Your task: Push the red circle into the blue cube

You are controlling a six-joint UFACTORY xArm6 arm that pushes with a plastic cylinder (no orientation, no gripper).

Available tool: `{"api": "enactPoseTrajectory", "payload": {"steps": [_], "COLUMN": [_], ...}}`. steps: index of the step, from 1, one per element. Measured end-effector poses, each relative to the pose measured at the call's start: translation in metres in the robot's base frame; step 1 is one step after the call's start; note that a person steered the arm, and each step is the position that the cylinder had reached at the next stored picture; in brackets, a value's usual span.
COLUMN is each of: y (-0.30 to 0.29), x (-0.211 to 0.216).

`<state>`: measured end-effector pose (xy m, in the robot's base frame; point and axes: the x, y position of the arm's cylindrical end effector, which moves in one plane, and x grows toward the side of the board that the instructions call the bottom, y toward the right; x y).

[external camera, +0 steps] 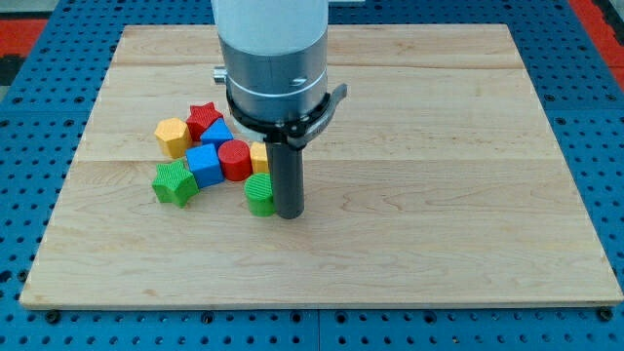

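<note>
While my tip [290, 213] touches the green block [259, 194], red circle [234, 159] abuts blue cube [205, 165].

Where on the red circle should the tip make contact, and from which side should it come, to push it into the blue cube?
Contact the red circle on its side toward the view's right, pushing toward the view's left, since the blue cube lies directly left and already appears to touch it. My tip sits lower right, beside the green block; the yellow block crowds that side, so approach is tight.
</note>
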<state>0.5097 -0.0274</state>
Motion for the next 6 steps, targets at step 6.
{"api": "enactPoseTrajectory", "payload": {"steps": [6], "y": [-0.088], "x": [-0.068]}}
